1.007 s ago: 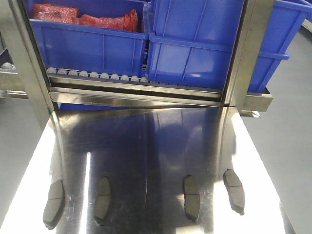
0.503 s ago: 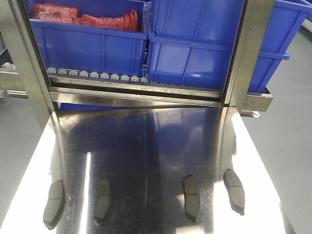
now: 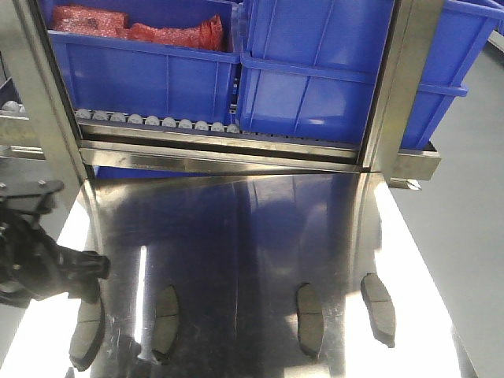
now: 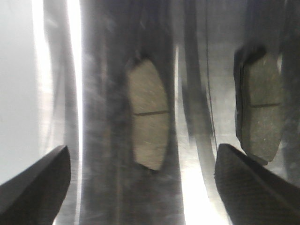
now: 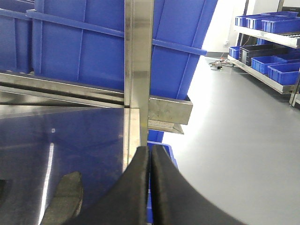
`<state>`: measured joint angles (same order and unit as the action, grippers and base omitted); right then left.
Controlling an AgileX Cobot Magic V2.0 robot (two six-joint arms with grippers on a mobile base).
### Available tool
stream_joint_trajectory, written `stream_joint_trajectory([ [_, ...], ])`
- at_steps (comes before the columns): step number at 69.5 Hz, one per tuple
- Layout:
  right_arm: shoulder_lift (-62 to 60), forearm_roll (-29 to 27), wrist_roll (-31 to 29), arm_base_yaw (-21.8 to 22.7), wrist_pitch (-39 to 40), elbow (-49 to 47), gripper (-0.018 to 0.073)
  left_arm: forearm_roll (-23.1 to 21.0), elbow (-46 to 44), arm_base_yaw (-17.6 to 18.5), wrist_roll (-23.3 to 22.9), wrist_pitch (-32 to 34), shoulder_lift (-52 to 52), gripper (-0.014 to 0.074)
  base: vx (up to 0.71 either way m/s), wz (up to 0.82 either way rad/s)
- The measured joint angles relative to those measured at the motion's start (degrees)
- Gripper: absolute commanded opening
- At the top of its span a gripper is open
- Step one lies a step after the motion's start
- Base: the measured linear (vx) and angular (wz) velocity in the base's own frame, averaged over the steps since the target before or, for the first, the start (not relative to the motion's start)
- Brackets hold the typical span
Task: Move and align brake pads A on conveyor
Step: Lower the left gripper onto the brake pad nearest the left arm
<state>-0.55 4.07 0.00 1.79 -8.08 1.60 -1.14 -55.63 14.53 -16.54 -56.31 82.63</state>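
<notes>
Left arm (image 3: pixel 35 264) arrived over leftmost brake pad (image 3: pixel 83 339), left gripper (image 4: pixel 143 150) wide open, empty, right gripper (image 5: pixel 150 159) closed

Four brake pads (image 3: pixel 309 319) lie on one shiny steel table (image 3: pixel 260 228). Behind it stand at least three blue bins (image 3: pixel 142 79) and one row of little grey rollers (image 3: pixel 157 120).
</notes>
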Motion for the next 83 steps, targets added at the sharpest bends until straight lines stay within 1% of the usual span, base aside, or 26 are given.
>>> stream_joint_trajectory([
  [13,0.0,0.0,0.0,0.0,0.0,0.0,-0.0011,0.69,-0.13,2.26,-4.51,0.71,4.89,0.0591,0.0,0.0],
  [24,0.0,0.0,0.0,0.0,0.0,0.0,-0.0011,1.14,-0.13,2.87,-6.15,1.43,8.06,0.0591,0.0,0.0],
  [35,0.0,0.0,0.0,0.0,0.0,0.0,-0.0011,1.14,-0.13,2.87,-6.38,2.08,10.86,0.0591,0.0,0.0],
  [55,0.0,0.0,0.0,0.0,0.0,0.0,-0.0011,0.8,-0.17,2.87,-6.38,5.75,13.84,0.0591,0.0,0.0],
  [83,0.0,0.0,0.0,0.0,0.0,0.0,-0.0011,0.8,-0.17,2.87,-6.39,7.19,16.19,0.0589,0.0,0.0],
])
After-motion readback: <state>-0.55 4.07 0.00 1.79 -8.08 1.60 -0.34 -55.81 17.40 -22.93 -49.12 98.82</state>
